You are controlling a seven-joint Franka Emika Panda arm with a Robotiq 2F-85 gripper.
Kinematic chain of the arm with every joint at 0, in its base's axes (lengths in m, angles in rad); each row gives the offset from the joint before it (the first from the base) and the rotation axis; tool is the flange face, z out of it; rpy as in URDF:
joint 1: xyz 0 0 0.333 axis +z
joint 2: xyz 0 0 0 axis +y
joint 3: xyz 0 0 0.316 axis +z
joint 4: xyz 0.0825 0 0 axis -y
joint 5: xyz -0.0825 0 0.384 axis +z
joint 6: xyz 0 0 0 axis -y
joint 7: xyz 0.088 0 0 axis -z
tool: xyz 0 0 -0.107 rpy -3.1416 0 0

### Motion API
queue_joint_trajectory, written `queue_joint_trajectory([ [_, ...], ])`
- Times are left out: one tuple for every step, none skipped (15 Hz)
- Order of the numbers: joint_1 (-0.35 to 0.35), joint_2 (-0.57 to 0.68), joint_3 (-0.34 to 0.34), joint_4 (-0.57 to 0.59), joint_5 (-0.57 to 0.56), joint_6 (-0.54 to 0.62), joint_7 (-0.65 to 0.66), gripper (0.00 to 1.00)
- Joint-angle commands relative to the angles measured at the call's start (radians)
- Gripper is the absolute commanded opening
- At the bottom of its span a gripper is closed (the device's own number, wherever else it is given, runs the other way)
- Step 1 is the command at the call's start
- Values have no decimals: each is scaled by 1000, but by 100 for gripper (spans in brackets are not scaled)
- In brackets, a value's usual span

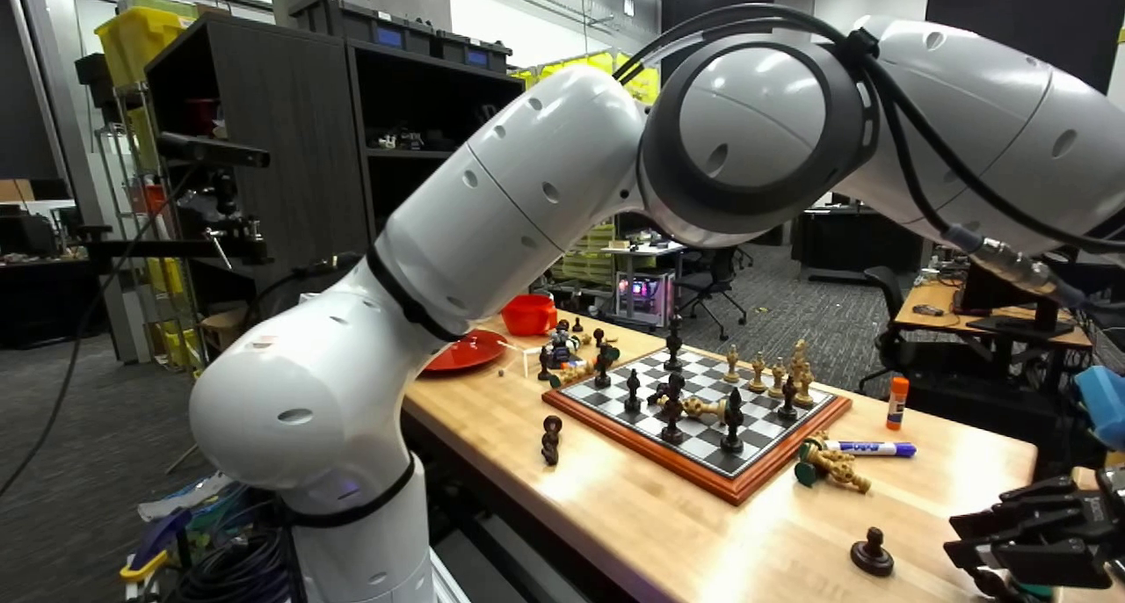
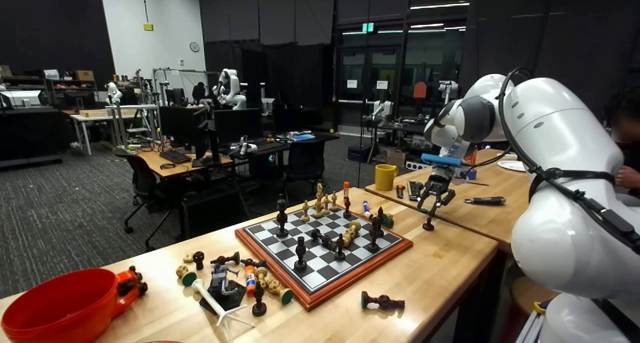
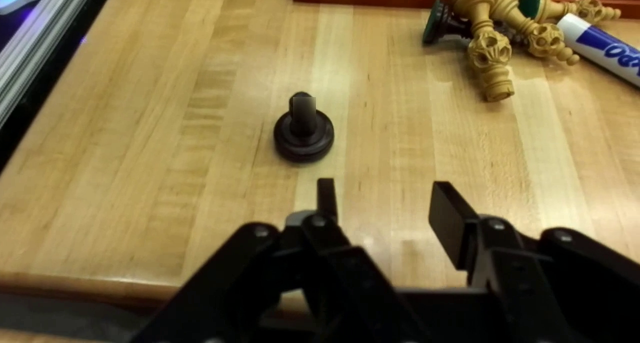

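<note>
- Your tool is hanging above the table, fingers standing apart; bare wood is showing through the gap in the wrist view.
- A dark pawn is standing upright on the table near your tool, apart from the fingers.
- Under the tool, in an exterior view, you are seeing a dark shape, mostly hidden; you cannot tell whether the fingers are touching it.
- Light chess pieces are lying clustered, with a white-and-blue marker resting just beside them.
- The chessboard is carrying both standing and fallen pieces.
- A toppled dark piece is lying near the table's edge, well apart from your tool.
- A glue stick is standing near the board, and a yellow mug is standing on a second table.
</note>
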Motion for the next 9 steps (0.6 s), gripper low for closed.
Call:
queue_joint_trajectory([
  [8,11,1,34,-21,15,-3,84],
  [7,16,2,42,-20,15,1,90],
  [6,19,2,47,-19,16,4,98],
  [3,24,1,55,-20,14,8,99],
  [-1,30,3,65,-18,10,10,100],
  [-4,35,4,72,-17,9,11,100],
  [-7,42,5,81,-16,7,14,100],
  [-10,48,5,89,-17,6,15,100],
  [-14,56,6,97,-16,7,17,100],
])
